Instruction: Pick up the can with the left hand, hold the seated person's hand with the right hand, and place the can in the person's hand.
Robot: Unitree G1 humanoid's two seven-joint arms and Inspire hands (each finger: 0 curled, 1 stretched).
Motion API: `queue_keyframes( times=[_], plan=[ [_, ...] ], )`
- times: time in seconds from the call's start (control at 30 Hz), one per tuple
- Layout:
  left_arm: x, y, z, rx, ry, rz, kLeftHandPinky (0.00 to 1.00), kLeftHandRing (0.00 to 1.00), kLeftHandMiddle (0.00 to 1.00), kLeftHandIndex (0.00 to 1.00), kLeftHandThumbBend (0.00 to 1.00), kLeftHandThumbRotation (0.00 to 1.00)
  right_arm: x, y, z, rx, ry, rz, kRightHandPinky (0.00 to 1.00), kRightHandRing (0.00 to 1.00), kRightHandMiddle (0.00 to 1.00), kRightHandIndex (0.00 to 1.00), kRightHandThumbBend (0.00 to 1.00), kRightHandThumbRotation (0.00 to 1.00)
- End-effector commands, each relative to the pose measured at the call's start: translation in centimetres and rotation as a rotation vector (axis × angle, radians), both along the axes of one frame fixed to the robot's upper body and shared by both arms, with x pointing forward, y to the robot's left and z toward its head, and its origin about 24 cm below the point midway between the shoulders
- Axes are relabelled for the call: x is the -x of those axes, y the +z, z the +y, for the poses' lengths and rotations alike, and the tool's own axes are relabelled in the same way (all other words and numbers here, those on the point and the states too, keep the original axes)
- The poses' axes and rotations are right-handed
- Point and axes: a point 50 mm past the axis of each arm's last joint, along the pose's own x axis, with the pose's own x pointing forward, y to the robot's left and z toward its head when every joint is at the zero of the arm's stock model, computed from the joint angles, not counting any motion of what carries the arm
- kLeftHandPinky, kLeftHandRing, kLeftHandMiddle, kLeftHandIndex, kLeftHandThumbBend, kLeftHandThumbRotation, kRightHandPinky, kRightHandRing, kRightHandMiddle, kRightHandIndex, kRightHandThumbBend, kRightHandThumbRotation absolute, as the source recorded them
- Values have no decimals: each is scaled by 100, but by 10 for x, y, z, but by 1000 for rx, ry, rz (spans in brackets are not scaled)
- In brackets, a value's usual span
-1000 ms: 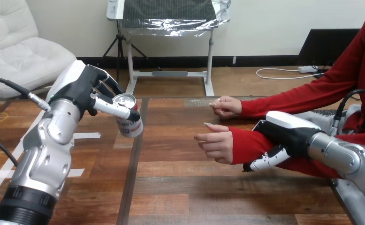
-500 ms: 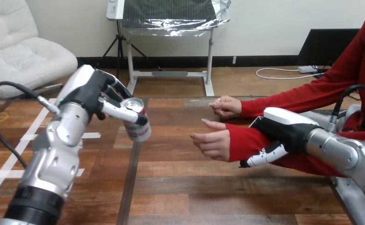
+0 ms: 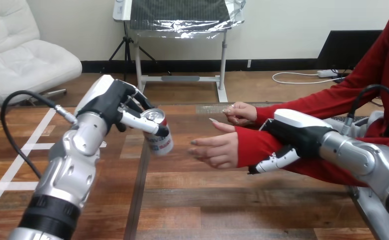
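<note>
Two hands are busy for you: the left hand grips the can above the table, left of the person's near hand; the right hand clasps that hand's forearm.

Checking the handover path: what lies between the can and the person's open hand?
Nothing in the head view: just bare table behind the gap between the can and the person's open hand.

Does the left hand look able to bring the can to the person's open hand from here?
Probably yes: the left hand grips the can just beside the person's open hand, palm turned toward it, with nothing between them.
</note>
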Motion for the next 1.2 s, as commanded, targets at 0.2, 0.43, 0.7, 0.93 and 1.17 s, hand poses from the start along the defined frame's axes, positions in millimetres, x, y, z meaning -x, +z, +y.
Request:
queue_keyframes(
  times=[0.2,0.43,0.7,0.93,1.17],
  plan=[
    [-21,45,-23,3,-73,-157,30,37,42,44,77,0,-27,63,37,-63,109,-196,26,29,33,31,67,39],
    [-23,42,-26,9,-79,-151,29,36,42,44,76,0,-28,66,41,-65,125,-201,27,30,34,32,66,39],
    [-24,42,-30,15,-88,-149,30,37,42,43,75,0,-29,70,47,-79,144,-214,29,33,36,34,66,40],
    [-25,43,-32,7,-91,-153,30,36,42,43,75,0,-30,72,52,-63,154,-229,32,35,38,36,65,39],
    [-26,42,-33,5,-97,-155,29,36,42,43,74,0,-31,74,58,-63,164,-230,33,36,39,37,64,37]
  ],
)
